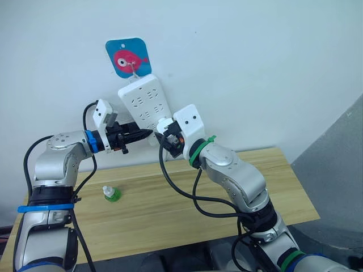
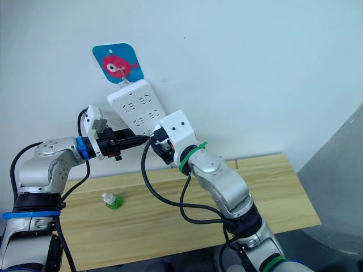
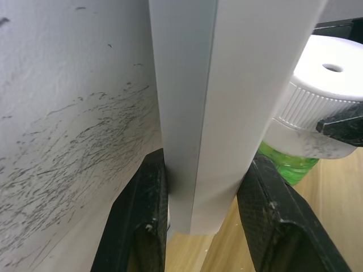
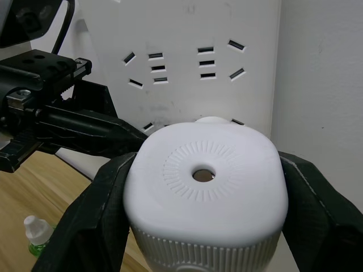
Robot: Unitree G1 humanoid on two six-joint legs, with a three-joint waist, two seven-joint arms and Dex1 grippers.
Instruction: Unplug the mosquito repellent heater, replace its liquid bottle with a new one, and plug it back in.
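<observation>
The left tool point(image 3: 198, 221) clamps the power strip's point(image 1: 144, 105) lower edge to steady it, while the right tool point(image 4: 201, 226) clamps the heater point(image 4: 203, 187) against its sockets

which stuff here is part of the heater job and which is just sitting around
Part of the job:
- mosquito repellent heater, gripped by the right tool
- power strip, its lower edge gripped by the left tool
- green liquid bottle on the table

Just there:
- fish wall hook
</observation>
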